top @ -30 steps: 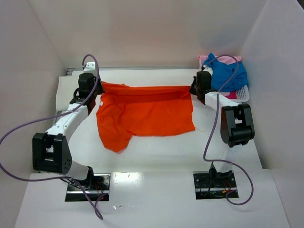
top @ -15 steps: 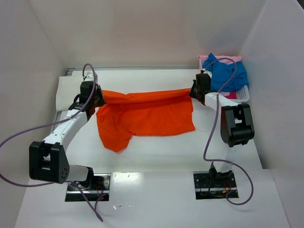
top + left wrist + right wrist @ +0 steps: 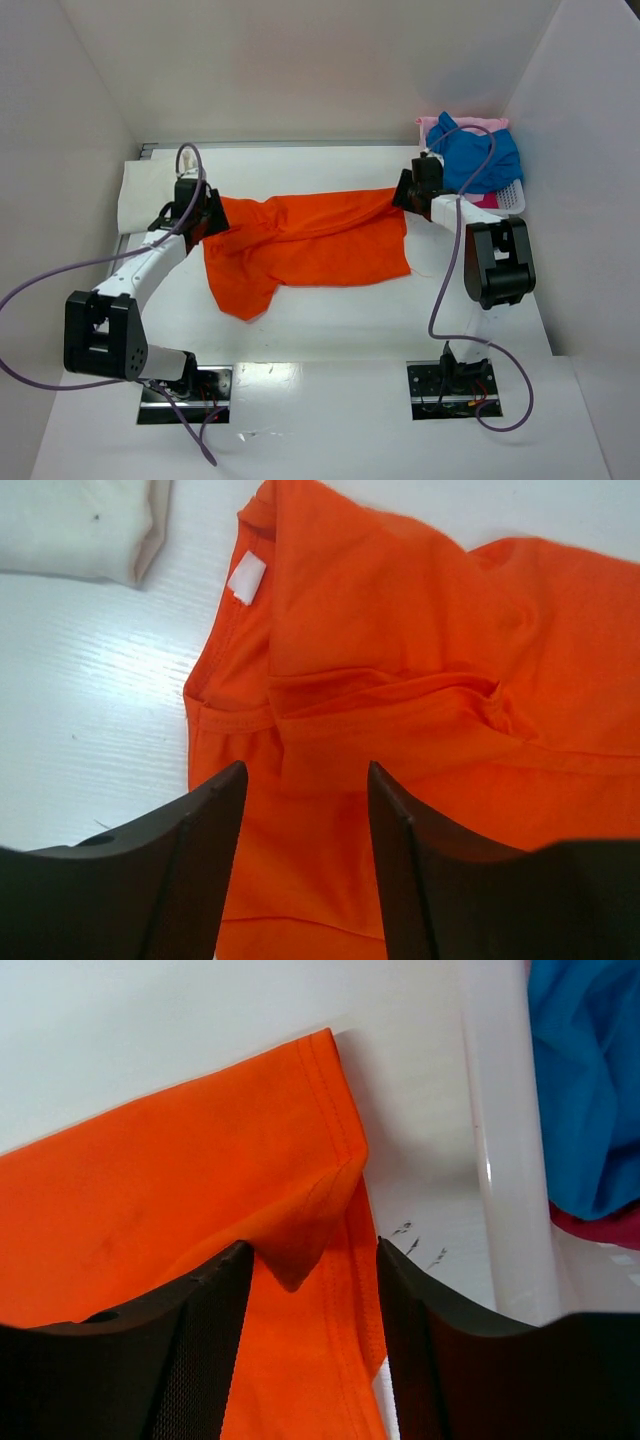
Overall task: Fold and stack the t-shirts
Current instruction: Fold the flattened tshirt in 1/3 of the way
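Orange tee [image 3: 310, 240] lies mid table, far edge laid over, so only part folded. L gripper [image 3: 305, 775] & R gripper [image 3: 315, 1250]: both jaws wide, holding nothing. Cream tee [image 3: 140, 190] sits folded far left. Blue tee [image 3: 480, 155] & pink tee [image 3: 440, 125] wait in basket [image 3: 512, 198], far right.

A white table [image 3: 320, 330] fills the middle and the bottom of the frame. Three plain white walls stand around it. The back wall [image 3: 300, 60] runs across the top, with a left wall [image 3: 50, 140] and a right wall [image 3: 590, 170] at the sides. A thin grey strip [image 3: 148, 151] sits at the table's far edge, upper left. Light makes a bright shiny spot [image 3: 272, 372] on the table near the bottom middle.
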Tool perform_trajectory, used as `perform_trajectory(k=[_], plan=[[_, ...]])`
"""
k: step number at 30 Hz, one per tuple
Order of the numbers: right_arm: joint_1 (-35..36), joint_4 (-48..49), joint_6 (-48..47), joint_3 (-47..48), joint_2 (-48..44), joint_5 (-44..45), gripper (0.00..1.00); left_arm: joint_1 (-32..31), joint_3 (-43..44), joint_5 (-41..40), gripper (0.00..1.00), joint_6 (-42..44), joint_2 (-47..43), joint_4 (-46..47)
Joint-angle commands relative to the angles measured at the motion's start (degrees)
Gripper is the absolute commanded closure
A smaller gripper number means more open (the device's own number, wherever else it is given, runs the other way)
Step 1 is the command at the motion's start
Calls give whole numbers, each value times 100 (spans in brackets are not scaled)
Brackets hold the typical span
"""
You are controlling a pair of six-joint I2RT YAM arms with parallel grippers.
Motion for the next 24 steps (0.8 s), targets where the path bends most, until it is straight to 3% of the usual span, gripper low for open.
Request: perform_trajectory(k=[1,6,10,18,24], plan=[[-52,-7,-155,192,-584,-409,40,0,562,60,35,-50,-49,268],[-52,-328,-164,349,-961,-714,34,0,969,60,25,114,111,428],[-52,-34,-217,121,-1296,-714,32,0,1155,121,20,135,565,602],[-52,46,-270,715,-163,-896,43,0,1313,411,18,-187,1688,861],[-52,160,-270,771,84,-960,43,176,1436,415,20,-458,2248,922]])
